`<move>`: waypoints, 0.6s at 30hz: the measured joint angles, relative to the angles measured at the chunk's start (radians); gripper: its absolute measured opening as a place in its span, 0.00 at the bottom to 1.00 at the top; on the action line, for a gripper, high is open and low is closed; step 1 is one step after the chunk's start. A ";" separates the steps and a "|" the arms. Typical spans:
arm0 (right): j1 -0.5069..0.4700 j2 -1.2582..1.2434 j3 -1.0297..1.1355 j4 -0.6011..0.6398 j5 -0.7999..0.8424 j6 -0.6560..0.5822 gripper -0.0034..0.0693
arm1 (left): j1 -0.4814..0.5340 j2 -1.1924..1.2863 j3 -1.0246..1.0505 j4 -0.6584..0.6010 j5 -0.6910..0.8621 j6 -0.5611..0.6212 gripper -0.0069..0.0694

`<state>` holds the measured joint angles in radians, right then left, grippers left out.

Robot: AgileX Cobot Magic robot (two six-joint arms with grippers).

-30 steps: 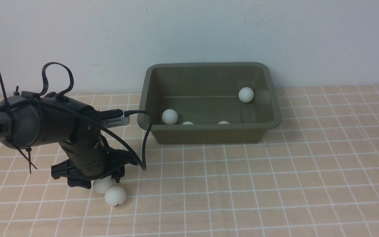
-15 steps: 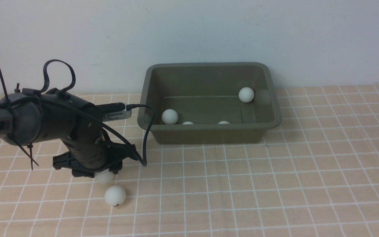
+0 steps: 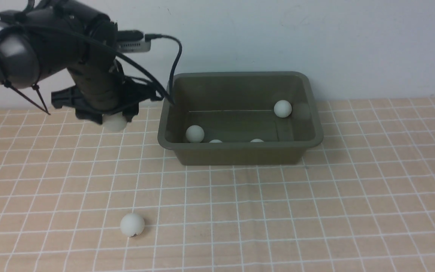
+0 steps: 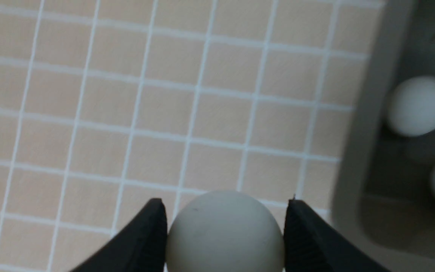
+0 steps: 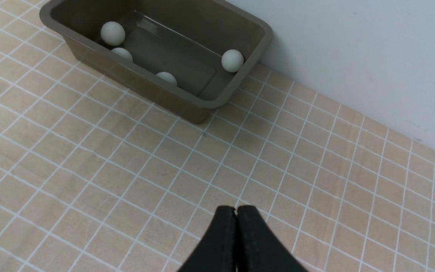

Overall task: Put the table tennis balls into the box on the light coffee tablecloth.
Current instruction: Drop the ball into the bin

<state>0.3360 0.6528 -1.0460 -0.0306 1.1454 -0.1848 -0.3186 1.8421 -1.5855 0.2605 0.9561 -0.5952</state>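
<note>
Plain white wall [image 3: 315, 37] behind; light coffee tablecloth [image 3: 315, 211] covers the whole work surface.

Front view: left gripper [image 3: 112, 115] is raised, level w/ the box [image 3: 240, 153] but beside its left wall, not over it. Jaws clamped on the held ball [image 3: 114, 123]. Inside the box: three balls along the near wall [image 3: 195, 133] and a far-right ball [image 3: 282, 108]. One loose ball [image 3: 132, 224] sits on the cloth, well apart from the box, on my side. Right arm not visible here.

Left wrist view: held ball [image 4: 225, 232] is pinched between two black fingers [image 4: 142, 241], contact at its sides only. Box rim [image 4: 357, 151] lies off to one side. Picture is soft.

Right wrist view: right gripper [image 5: 236, 217] has jaws pressed together, nothing in them, parked above bare cloth, well away from the box [image 5: 236, 87].

Risks, my judgement:
- Smooth round ball in a narrow pinch may squirt out if I jerk the arm.
- Release before clearing the rim: ball strikes the flare and rolls off.
- Drop from too high: light ball may rebound out.
- Cable [image 3: 180, 49] hangs near the box's left wall and could snag it on the traverse.

Est. four in, one in hand, one to go.
</note>
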 joint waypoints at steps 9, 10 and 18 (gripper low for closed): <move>0.000 0.000 0.000 0.000 0.001 0.000 0.02 | -0.107 0.105 -0.082 -0.068 -0.168 0.137 0.51; 0.000 0.000 0.000 0.000 0.001 0.000 0.02 | -0.110 0.128 -0.082 -0.079 -0.188 0.141 0.51; 0.000 0.000 0.000 0.006 0.001 0.000 0.02 | -0.113 0.204 -0.082 -0.119 -0.281 0.180 0.51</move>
<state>0.3360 0.6528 -1.0460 -0.0249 1.1463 -0.1848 -0.4311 2.0463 -1.6680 0.1418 0.6755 -0.4148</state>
